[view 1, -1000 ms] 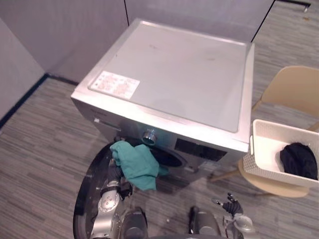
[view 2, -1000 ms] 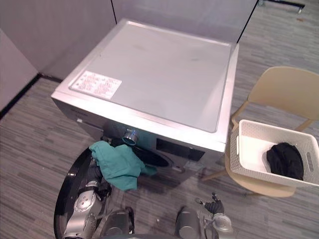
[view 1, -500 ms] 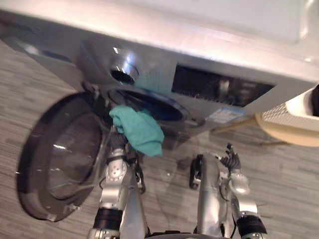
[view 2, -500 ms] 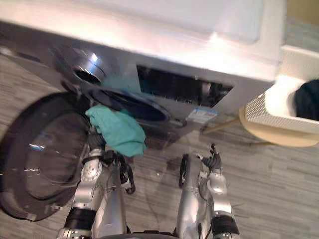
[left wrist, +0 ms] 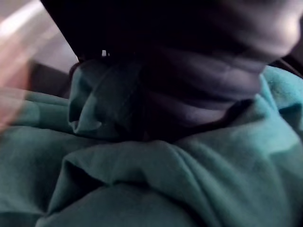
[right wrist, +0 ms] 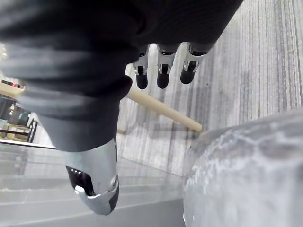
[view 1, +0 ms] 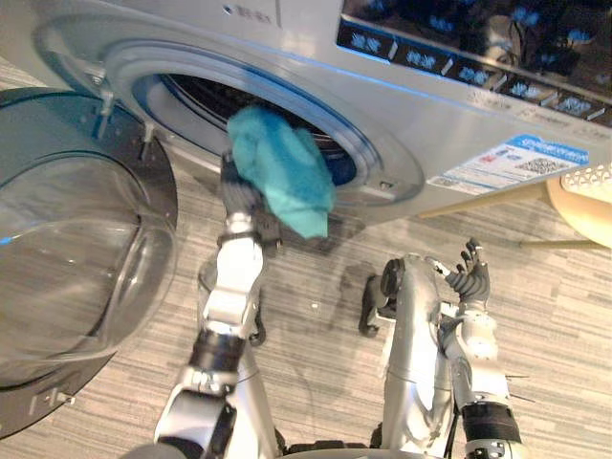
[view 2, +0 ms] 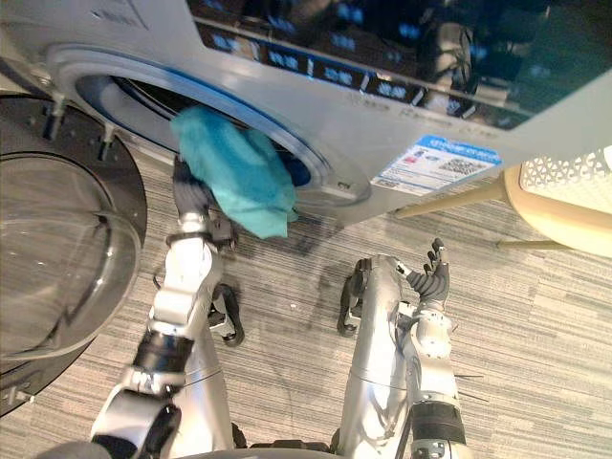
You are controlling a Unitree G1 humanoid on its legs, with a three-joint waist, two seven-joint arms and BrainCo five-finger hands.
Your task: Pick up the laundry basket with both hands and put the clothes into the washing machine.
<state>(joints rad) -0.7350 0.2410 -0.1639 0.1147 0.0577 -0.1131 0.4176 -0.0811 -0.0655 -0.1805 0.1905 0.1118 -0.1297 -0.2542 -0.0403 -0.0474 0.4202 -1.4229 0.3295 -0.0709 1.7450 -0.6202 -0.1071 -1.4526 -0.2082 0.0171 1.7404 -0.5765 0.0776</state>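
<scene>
A teal cloth point(view 1: 282, 177) hangs bunched over my left hand point(view 1: 239, 189), right in front of the lower rim of the washing machine's round drum opening point(view 1: 191, 100). In the left wrist view the cloth point(left wrist: 142, 184) wraps round the hand's dark cover point(left wrist: 199, 71). The silver washing machine point(view 1: 402, 124) stands with its glass door point(view 1: 76, 239) swung wide to the left. My right hand point(view 2: 432, 280) hangs low over the floor, open and holding nothing. The white laundry basket point(view 2: 574, 170) sits on a chair at the right edge.
The beige chair point(view 2: 564, 215) under the basket stands close beside the machine's right side, and one of its legs point(right wrist: 161, 109) runs past my right hand. Grey striped floor lies between the open door and the chair.
The camera has dropped and tilted from the machine's top to its front. My left hand has brought the teal cloth down to the drum opening. The right hand stays low.
</scene>
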